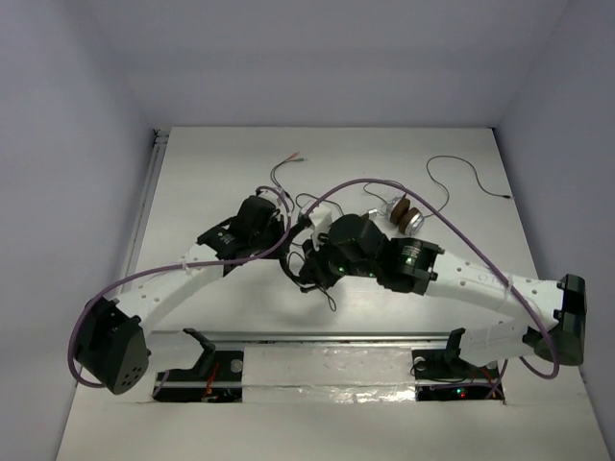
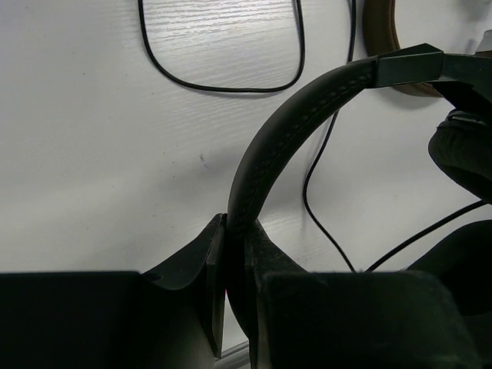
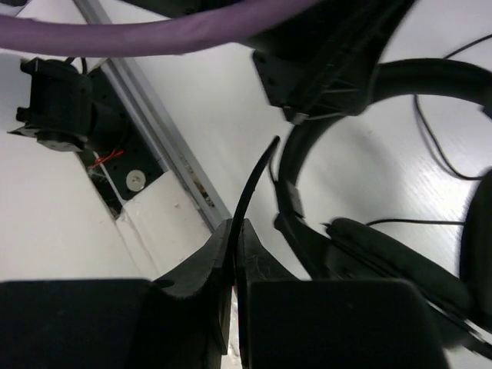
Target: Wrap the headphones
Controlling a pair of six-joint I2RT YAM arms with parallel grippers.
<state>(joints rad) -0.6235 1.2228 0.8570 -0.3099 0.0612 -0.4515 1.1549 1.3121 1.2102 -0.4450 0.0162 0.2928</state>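
Observation:
The black headphones (image 1: 298, 257) are held up above mid-table between both grippers. My left gripper (image 2: 238, 224) is shut on their padded headband (image 2: 292, 131); one earcup (image 2: 461, 154) shows at the right. Their thin black cable (image 2: 223, 86) loops over the table beyond. In the top view the left gripper (image 1: 281, 233) is just left of the headphones. My right gripper (image 3: 236, 224) is shut on the thin black cable (image 3: 255, 173), which rises from the jaws. The headband (image 3: 430, 77) and an earcup (image 3: 392, 257) are to its right. The reddish plugs (image 1: 291, 160) lie at the far side.
Brown-banded headphones with silver earcups (image 1: 404, 213) lie right of centre, with another thin cable (image 1: 461, 178) curling behind them. Their brown band (image 2: 380, 38) shows in the left wrist view. Purple arm cables (image 1: 452, 229) arch over the table. A metal rail (image 1: 317, 338) runs along the near edge.

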